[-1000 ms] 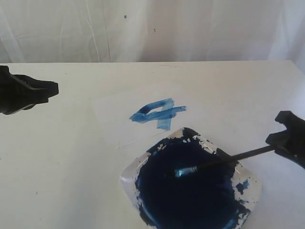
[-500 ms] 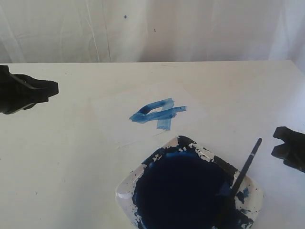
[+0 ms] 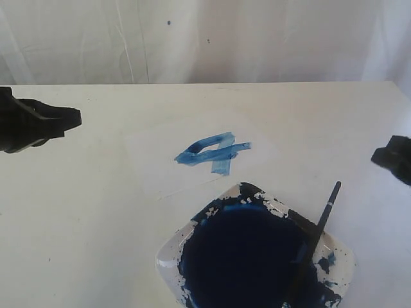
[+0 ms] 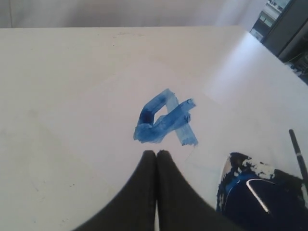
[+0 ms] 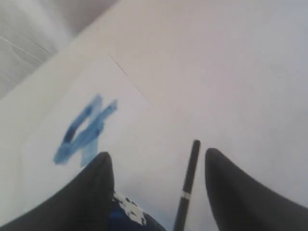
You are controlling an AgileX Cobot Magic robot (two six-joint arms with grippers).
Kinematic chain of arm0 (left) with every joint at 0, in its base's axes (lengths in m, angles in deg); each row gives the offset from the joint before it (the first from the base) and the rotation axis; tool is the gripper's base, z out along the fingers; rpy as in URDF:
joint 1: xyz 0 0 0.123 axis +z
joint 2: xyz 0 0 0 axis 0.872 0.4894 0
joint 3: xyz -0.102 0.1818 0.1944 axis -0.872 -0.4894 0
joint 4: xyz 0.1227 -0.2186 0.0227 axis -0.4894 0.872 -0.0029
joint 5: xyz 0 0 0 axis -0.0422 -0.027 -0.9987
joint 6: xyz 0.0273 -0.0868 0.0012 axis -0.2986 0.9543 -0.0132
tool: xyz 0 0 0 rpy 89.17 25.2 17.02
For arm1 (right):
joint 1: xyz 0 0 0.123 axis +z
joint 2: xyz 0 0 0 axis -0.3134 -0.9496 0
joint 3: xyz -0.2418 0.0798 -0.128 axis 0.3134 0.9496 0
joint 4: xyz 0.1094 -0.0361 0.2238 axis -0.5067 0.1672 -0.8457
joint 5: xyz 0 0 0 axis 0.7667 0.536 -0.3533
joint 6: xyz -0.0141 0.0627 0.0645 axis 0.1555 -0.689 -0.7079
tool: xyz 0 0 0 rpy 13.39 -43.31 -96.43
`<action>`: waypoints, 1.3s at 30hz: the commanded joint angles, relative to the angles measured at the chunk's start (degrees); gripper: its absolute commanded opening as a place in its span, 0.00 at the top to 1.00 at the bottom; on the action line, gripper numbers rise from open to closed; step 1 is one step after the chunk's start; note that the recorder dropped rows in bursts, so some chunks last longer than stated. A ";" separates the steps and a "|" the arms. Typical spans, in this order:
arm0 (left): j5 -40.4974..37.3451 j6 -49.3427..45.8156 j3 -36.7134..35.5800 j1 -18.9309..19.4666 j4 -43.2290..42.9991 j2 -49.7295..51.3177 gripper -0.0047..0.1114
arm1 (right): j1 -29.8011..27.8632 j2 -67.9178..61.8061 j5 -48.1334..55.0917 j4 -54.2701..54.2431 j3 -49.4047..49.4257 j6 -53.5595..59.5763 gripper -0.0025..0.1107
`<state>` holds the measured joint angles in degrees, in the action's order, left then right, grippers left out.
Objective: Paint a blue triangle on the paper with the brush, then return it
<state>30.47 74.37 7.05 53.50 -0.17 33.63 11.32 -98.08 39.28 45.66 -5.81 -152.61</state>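
The blue triangle (image 3: 214,153) (image 4: 166,120) (image 5: 84,130) is a streaky outline like a slanted "4" on the paper (image 3: 154,168). The brush (image 3: 319,231) (image 5: 189,185) (image 4: 298,154) lies free, its black handle leaning on the paint dish's right rim and its bristle end down in the dark paint. My right gripper (image 3: 387,156) (image 5: 157,153) is open, off to the right of the brush; the handle shows between its fingers untouched. At the far left of the table, my left gripper (image 3: 72,119) (image 4: 156,153) is shut with nothing in it.
The paint dish (image 3: 168,251) (image 4: 230,168), white-rimmed and full of dark blue paint, sits at the front just below the paper. A pale curtain hangs behind the table's far edge.
My right gripper opened and let go of the brush, then drew back to the right. The brush swung from lying across the dish to leaning on its right rim. The left arm stayed put.
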 commanded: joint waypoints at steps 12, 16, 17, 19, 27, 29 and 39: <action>-8.07 7.37 -0.09 0.24 2.47 -19.50 0.96 | 0.09 36.86 1.93 3.05 0.14 0.69 0.73; -7.98 8.80 -0.09 0.24 -0.95 -23.67 0.96 | 0.09 38.34 -2.85 3.05 0.14 0.69 0.79; -7.98 9.75 -0.09 0.24 -2.88 -24.72 0.96 | 0.09 38.34 -4.71 3.05 0.14 0.69 0.79; -7.84 12.54 -0.09 0.24 -7.01 -26.42 0.96 | 0.09 38.34 -9.19 3.05 0.14 0.69 0.80; -7.22 19.41 -0.31 0.24 -12.64 -32.05 0.96 | 0.09 38.34 -24.49 3.05 0.14 2.38 0.79; -7.22 19.41 -0.31 0.24 -12.64 -33.30 0.96 | 0.09 38.76 -26.64 3.05 0.14 3.75 0.80; -7.22 19.41 -0.31 0.24 -12.64 -40.24 0.96 | 0.09 47.06 -25.22 2.79 0.14 3.36 0.98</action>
<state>22.81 93.51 6.83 53.50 -11.91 -5.08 11.32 -52.80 12.66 48.71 -5.81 -149.29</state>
